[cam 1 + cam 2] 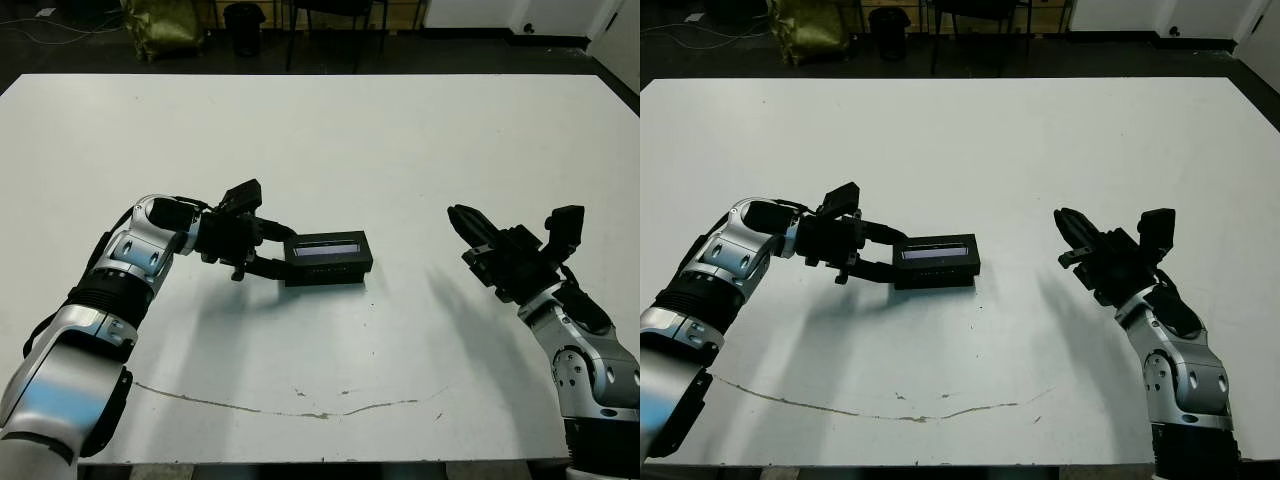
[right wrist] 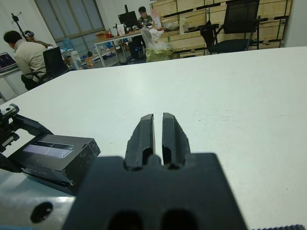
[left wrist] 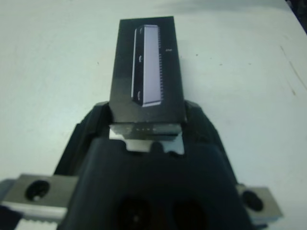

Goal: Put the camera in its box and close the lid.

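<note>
Nearby — only lid (image 1: 327, 247), left gripper (image 1: 268, 250).

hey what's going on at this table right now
A two-armed robot is working at a white table. Its left gripper has its fingers either side of the near end of a closed black box, whose lid with the bluish strip is on top. The camera itself is not visible, so it may already be inside. The right gripper is shut and empty, well off to the side of the box.

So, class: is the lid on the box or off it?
On. The lid, bluish strip up, sits squarely over the box; no white lining shows.
</note>
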### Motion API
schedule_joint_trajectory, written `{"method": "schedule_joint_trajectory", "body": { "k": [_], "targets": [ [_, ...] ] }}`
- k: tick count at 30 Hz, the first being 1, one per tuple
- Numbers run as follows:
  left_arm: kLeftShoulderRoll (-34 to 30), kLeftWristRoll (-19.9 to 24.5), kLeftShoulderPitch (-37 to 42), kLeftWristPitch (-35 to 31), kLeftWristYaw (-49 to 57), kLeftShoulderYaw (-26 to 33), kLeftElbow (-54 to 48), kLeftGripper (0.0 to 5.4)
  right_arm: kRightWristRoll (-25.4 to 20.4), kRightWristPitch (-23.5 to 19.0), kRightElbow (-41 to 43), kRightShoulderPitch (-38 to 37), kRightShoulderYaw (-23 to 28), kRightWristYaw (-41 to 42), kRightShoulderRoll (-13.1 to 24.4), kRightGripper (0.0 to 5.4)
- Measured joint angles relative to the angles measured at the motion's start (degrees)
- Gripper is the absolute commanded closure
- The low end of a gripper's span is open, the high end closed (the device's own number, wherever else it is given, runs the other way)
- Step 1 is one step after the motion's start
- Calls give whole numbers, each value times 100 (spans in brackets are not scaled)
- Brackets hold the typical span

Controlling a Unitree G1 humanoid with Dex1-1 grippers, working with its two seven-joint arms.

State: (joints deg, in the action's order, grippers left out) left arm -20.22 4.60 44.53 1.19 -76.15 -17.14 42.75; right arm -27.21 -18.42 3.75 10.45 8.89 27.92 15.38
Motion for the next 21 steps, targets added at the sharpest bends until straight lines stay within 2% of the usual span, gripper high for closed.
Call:
{"method": "schedule_joint_trajectory", "body": {
  "k": [15,21],
  "targets": [
    [-70,-280,284,72,-266,-53,233,303,24,111,-35,0,2,46,-1,540],
    [-278,-403,372,-93,-458,-51,167,303,59,113,-33,-1,-3,39,-4,540]
  ]
}}
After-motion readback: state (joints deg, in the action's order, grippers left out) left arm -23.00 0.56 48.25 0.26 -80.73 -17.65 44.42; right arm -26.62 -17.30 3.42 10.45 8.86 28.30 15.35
